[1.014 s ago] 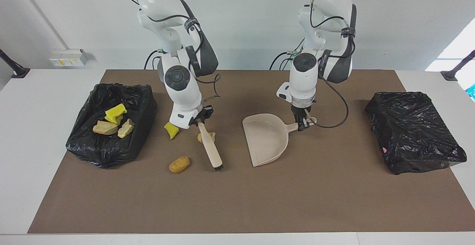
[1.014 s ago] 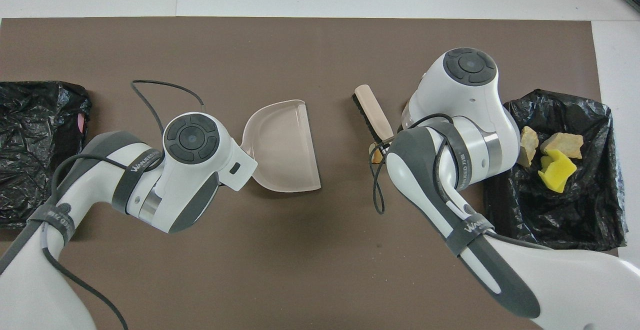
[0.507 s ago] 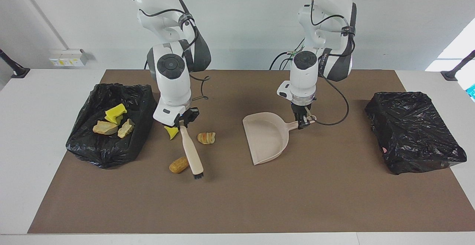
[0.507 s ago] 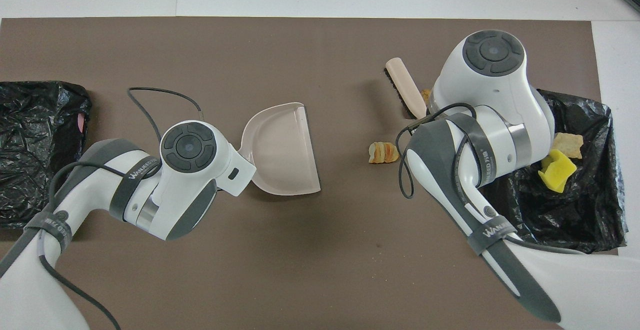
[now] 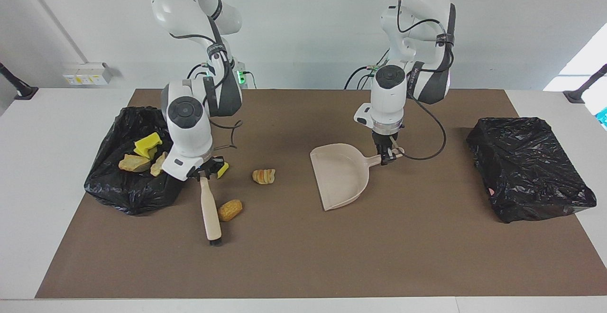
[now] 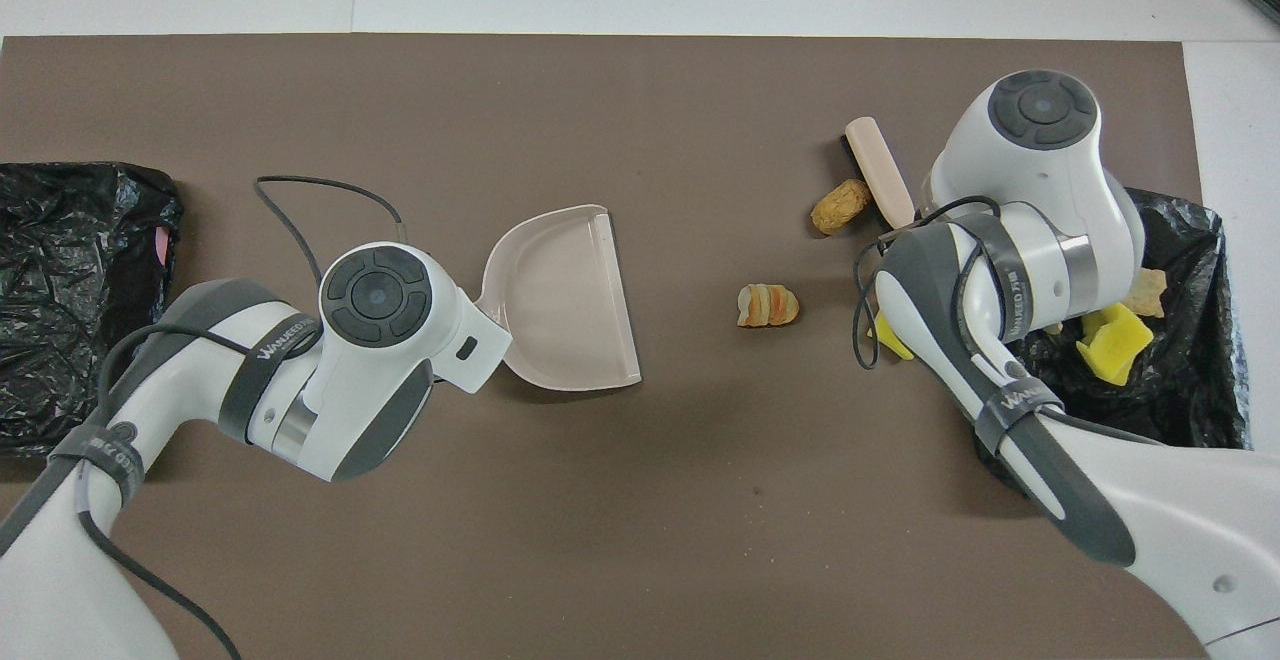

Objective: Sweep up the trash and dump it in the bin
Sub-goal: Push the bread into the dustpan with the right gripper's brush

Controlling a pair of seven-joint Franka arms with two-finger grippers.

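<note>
My right gripper [image 5: 205, 172] is shut on the handle of the beige brush [image 5: 210, 211], whose black bristles point away from the robots. The brush lies close beside an orange-brown lump [image 5: 229, 209] of trash, between it and the bin [image 5: 121, 194]. A ridged bread-like lump [image 5: 263, 176] sits on the mat between brush and dustpan. A yellow sponge bit [image 5: 222, 168] peeks out by the right gripper. The black-bag bin holds a yellow sponge [image 5: 147, 143] and tan chunks [image 5: 133, 162]. My left gripper [image 5: 388, 157] is shut on the handle of the beige dustpan [image 5: 340, 174], which holds nothing.
A second black bag bundle [image 5: 531, 168] sits at the left arm's end of the brown mat [image 5: 303, 261]. A black cable [image 5: 429, 147] loops from the left wrist down toward the mat beside the dustpan handle.
The right arm has swung the brush toward its own end of the table, past both bread-like lumps, to the bin side of them. The left arm and dustpan have barely shifted.
</note>
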